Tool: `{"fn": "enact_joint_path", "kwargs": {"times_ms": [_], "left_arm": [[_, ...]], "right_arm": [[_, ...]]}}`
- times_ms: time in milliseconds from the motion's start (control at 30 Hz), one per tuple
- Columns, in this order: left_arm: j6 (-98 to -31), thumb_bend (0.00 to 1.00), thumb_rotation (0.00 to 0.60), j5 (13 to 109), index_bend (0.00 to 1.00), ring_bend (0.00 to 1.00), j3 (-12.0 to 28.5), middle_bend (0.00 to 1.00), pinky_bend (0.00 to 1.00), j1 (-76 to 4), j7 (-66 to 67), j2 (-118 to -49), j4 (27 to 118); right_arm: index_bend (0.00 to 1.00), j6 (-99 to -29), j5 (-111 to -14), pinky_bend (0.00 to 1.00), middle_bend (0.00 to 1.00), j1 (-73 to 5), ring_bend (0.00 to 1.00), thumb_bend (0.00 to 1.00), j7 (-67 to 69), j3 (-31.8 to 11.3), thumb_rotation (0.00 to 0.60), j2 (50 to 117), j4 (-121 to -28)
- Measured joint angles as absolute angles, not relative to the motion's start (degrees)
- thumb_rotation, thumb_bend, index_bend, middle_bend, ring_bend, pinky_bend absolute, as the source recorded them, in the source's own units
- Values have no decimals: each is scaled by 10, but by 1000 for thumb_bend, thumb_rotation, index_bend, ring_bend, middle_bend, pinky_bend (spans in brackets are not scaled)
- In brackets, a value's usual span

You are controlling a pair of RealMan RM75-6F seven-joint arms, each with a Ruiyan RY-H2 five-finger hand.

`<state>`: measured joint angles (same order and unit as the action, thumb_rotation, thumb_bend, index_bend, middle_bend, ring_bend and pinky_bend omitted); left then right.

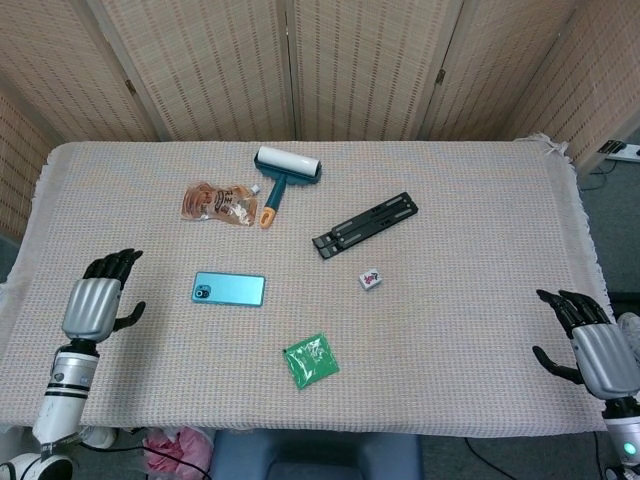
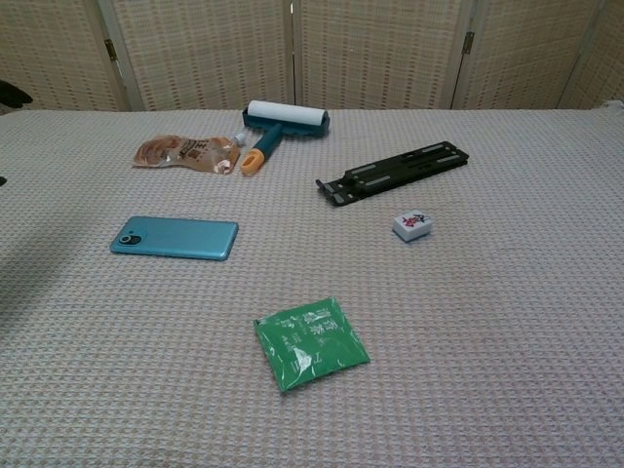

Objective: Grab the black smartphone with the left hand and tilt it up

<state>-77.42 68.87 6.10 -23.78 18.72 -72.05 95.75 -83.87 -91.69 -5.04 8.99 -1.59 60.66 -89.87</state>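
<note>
The smartphone (image 1: 229, 289) lies flat on the woven tablecloth, its teal back with the camera lens facing up; it also shows at the left in the chest view (image 2: 175, 238). My left hand (image 1: 97, 303) hovers near the table's left edge, well left of the phone, fingers spread and holding nothing. In the chest view only a dark fingertip (image 2: 12, 94) of it shows at the left border. My right hand (image 1: 592, 344) is at the table's right front edge, fingers apart and empty.
A lint roller (image 1: 282, 174) and a brown pouch (image 1: 218, 203) lie at the back. A black folding stand (image 1: 364, 225) sits in the middle, a small white tile (image 1: 371, 279) in front of it, and a green packet (image 1: 310, 360) near the front edge.
</note>
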Motion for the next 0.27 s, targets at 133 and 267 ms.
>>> {"fn": "enact_joint_path", "kwargs": {"times_ms": [133, 267], "left_arm": [[-835, 318, 600, 719, 135, 138, 43, 138, 195, -195, 180, -720, 949], [-890, 318, 600, 758, 141, 138, 29, 138, 195, -165, 179, -726, 927]], "right_arm": [[148, -832, -919, 139, 168, -59, 133, 228, 90, -17, 600, 609, -897], [145, -828, -917, 118, 164, -63, 121, 228, 88, -19, 600, 615, -898]]}}
